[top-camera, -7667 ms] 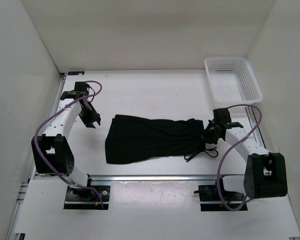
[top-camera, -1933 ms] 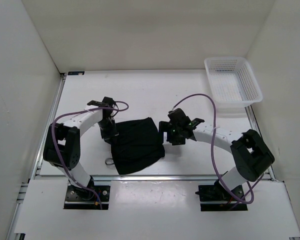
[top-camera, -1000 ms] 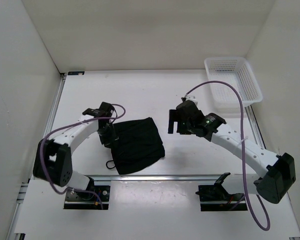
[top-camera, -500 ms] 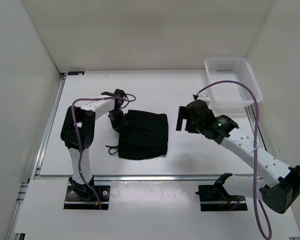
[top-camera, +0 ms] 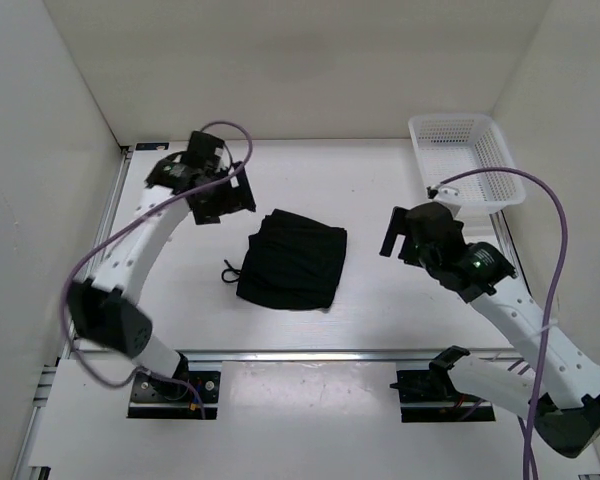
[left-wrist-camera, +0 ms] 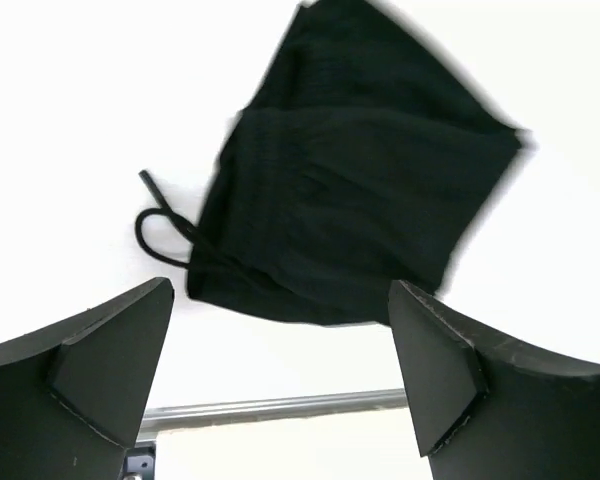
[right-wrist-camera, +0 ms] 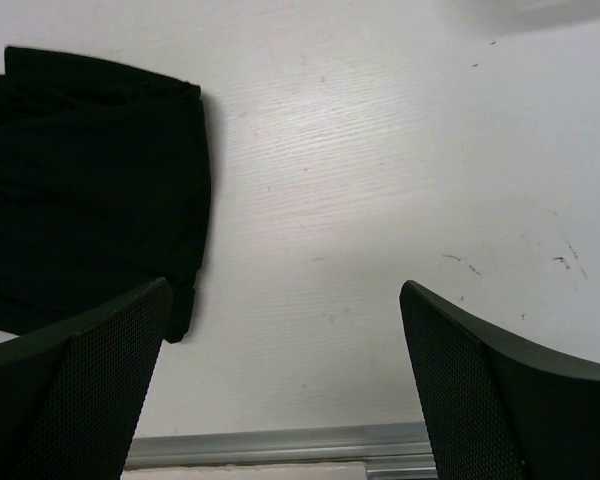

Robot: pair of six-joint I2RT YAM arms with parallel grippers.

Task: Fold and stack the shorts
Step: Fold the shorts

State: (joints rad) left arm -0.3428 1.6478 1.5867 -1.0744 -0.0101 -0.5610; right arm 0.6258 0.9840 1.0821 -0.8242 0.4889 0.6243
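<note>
The black shorts (top-camera: 292,262) lie folded in a compact bundle on the table (top-camera: 400,300), near its middle, with the drawstring (top-camera: 230,272) looping out at their left. To their right hangs the right hand (top-camera: 395,235), wide and empty. Just beyond the shorts, the left hand (top-camera: 225,205) is wide too, holding nothing. A white mesh basket (top-camera: 505,165) sits at the far right corner.

Left arm (top-camera: 140,240): held high, reaching forward. My left fingers (left-wrist-camera: 80,370): spread wide, gripping nothing. Right arm (top-camera: 520,310): extended forward, held high. My right fingers (right-wrist-camera: 70,380): spread wide, empty.
</note>
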